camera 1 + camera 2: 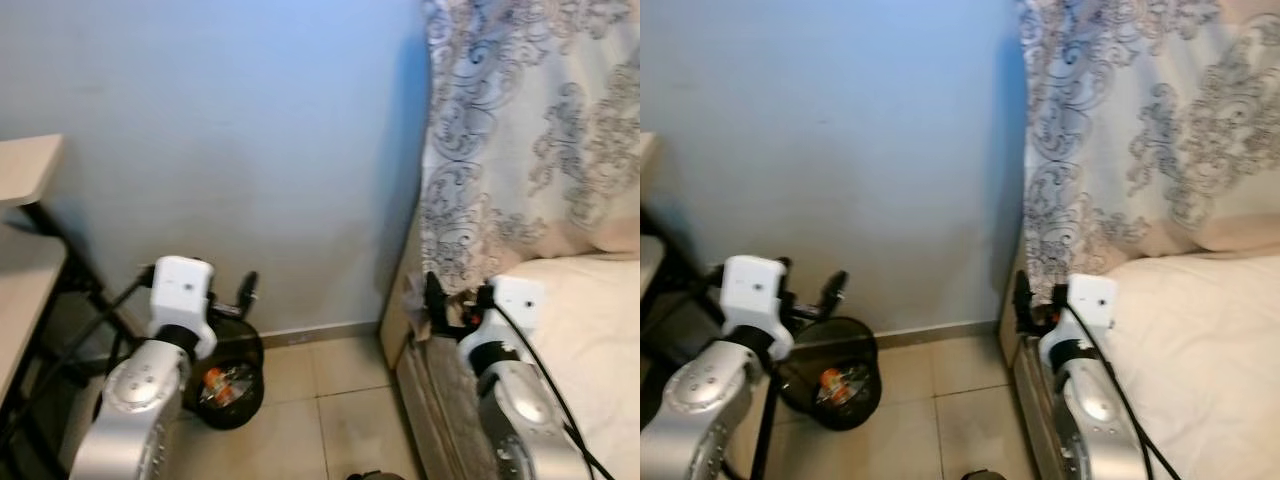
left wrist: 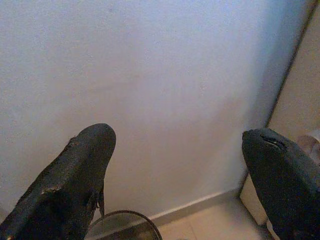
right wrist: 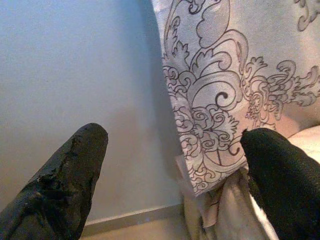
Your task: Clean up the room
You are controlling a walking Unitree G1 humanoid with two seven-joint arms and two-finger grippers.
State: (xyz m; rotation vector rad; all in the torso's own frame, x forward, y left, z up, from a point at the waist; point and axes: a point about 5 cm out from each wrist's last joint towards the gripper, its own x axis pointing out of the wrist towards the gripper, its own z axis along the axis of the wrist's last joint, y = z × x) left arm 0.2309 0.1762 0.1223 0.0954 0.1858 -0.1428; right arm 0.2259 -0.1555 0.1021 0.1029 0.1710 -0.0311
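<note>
A black mesh waste bin [image 1: 236, 398] stands on the tiled floor against the blue wall, with orange and red wrappers [image 1: 224, 382] inside it. My left gripper [image 2: 179, 142] is open above the bin, its fingers wide apart and empty, and the bin's rim [image 2: 131, 216] lies well below them. My right gripper [image 1: 459, 298] is open too and holds nothing. It hovers at the near corner of the bed [image 1: 590, 330], pointing at the patterned curtain [image 3: 225, 90], where pale crumpled fabric [image 3: 220, 205] hangs.
A light wooden desk [image 1: 22, 250] on a black frame stands at the left. The bed's side panel [image 1: 430, 390] borders the tiled floor [image 1: 330, 400] on the right. The wall [image 1: 250, 150] closes the space ahead, so the floor strip is narrow.
</note>
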